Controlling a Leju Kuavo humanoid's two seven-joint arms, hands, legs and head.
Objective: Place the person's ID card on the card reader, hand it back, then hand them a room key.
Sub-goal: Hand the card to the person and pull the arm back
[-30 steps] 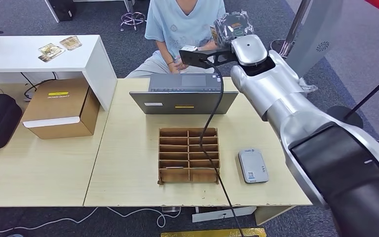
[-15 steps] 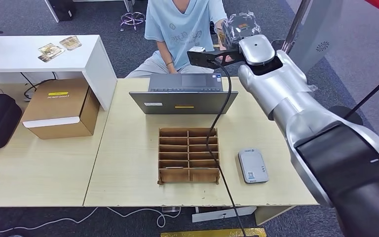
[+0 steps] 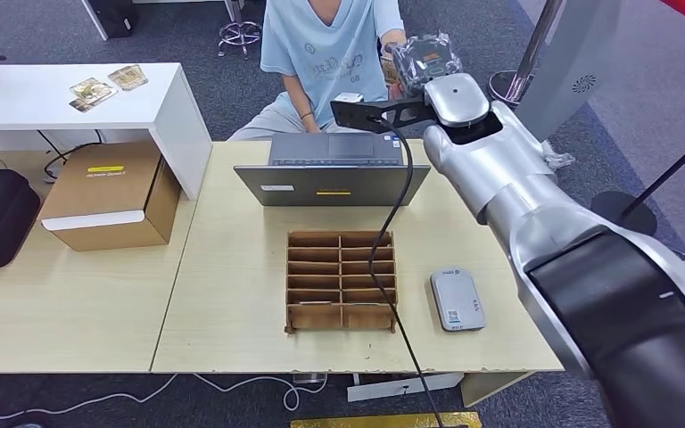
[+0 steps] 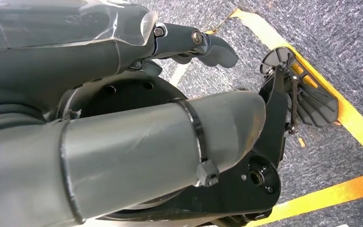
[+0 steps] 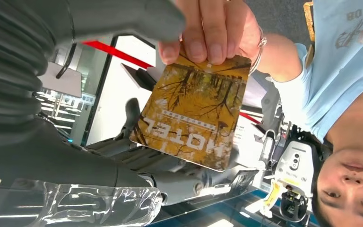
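The robot's right hand (image 3: 424, 58), on its silver arm, is extended over the open grey laptop (image 3: 333, 169) toward the seated person in the pale blue T-shirt (image 3: 325, 49). In the right wrist view, the amber-and-brown plastic card printed "HOTEL" (image 5: 194, 113), taken to be the room key, is pinched at one short edge by the person's hand (image 5: 208, 28). Its opposite end lies against the dark fingers (image 5: 132, 151) of the right hand, with the thick grey thumb close over the person's fingertips. The robot's fingers are open and do not clamp the card; at most they touch it.

The left hand (image 4: 189, 40) hangs over carpet marked with yellow tape; its fingers are open, holding nothing.

On the pale wooden table (image 3: 232, 267), the small silver-grey card reader (image 3: 457, 300) lies bare just beside the brown cardboard slotted organiser (image 3: 341, 279). The handover appears to be the closing step.

Risks, as judged:
- If the person's pinch is not secure, the card drops toward the laptop or floor.
- If the robot's hand closes again while the person pulls, the card may bend or snap free.
- The thumb could press on the person's fingertips.
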